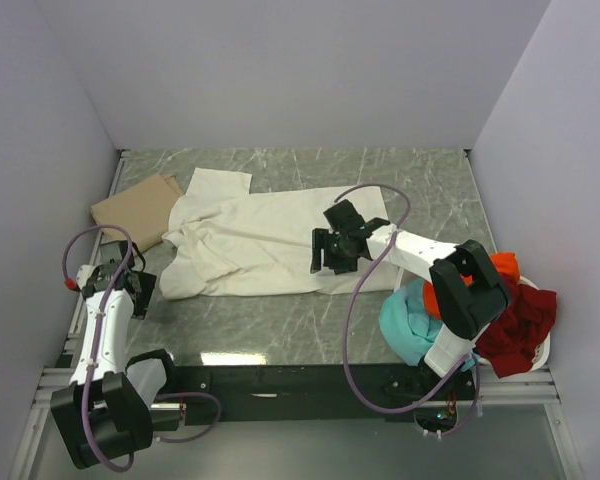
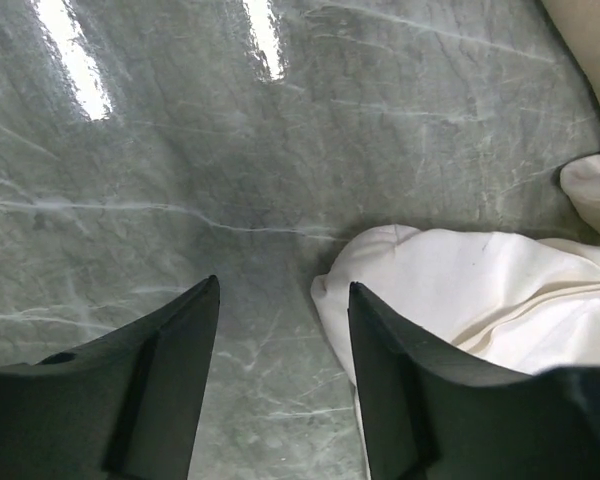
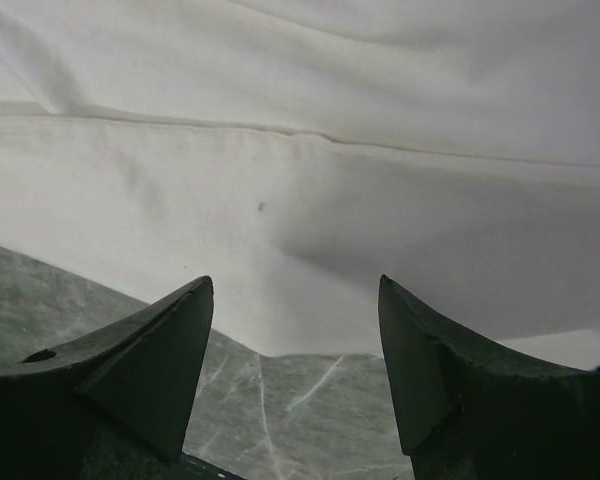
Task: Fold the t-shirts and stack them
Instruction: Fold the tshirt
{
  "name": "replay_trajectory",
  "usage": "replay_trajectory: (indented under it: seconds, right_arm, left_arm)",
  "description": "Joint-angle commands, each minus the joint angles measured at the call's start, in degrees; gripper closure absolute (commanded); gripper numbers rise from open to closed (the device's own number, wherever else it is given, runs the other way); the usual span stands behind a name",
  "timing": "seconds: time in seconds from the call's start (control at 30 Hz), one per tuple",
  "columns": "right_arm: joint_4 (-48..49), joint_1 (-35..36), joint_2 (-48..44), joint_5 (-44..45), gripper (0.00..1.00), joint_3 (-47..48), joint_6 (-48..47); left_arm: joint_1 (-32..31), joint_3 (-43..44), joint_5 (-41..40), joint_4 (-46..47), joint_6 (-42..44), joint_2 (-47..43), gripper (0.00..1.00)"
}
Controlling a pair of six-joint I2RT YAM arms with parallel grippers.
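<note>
1. A large cream-white t-shirt (image 1: pixel 250 245) lay spread across the middle of the grey marbled table (image 1: pixel 400 185). Its left side was rumpled and one sleeve pointed toward the far edge.
2. The right gripper (image 1: pixel 330 252) hung over the right part of that shirt, close to its near hem. In the right wrist view, the hem of the shirt (image 3: pixel 300 200) ran just ahead of the right gripper (image 3: pixel 295 290), and bare table (image 3: pixel 280 400) showed in the gap.
3. The right gripper's jaws stood wide apart with nothing between them. I could not tell whether the tips touched the cloth or the table.
4. The left gripper (image 1: pixel 135 288) sat at the near left of the table, just beside the shirt's bunched lower-left corner. In the left wrist view, a rounded fold of the cream cloth (image 2: pixel 450 290) lay just ahead of one finger (image 2: pixel 390 370), with only bare table (image 2: pixel 230 150) ahead of the other.
5. The left gripper's jaws were also apart and held nothing.
6. A tan t-shirt (image 1: pixel 135 208) lay folded at the far left, its edge meeting the cream shirt's left side.
7. At the near right corner, under the right arm, a teal shirt (image 1: pixel 405 322), an orange shirt (image 1: pixel 502 267) and a dark red shirt (image 1: pixel 520 330) were heaped together. The dark red one was draped over the rim of a white basket (image 1: pixel 543 352).
</note>
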Motion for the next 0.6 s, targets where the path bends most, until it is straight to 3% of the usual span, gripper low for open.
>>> replay_trajectory:
  seconds: [0.0,0.17,0.57]
  right_arm:
    - [3.39,0.28,0.11,-0.33,0.27,-1.51,1.45]
    - [3.92,0.28,0.28,-0.68,0.27,-1.86,1.63]
    - [4.27,0.28,2.04,-0.68,0.27,-1.68,1.45]
  left_arm:
    - [-0.12,-0.52,1.0,2.01,0.13,0.91,0.42]
    - [-0.56,-3.16,3.99,6.14,2.15,1.79,0.51]
    - [-1.79,-5.54,6.19,14.22,6.28,3.55,0.45]
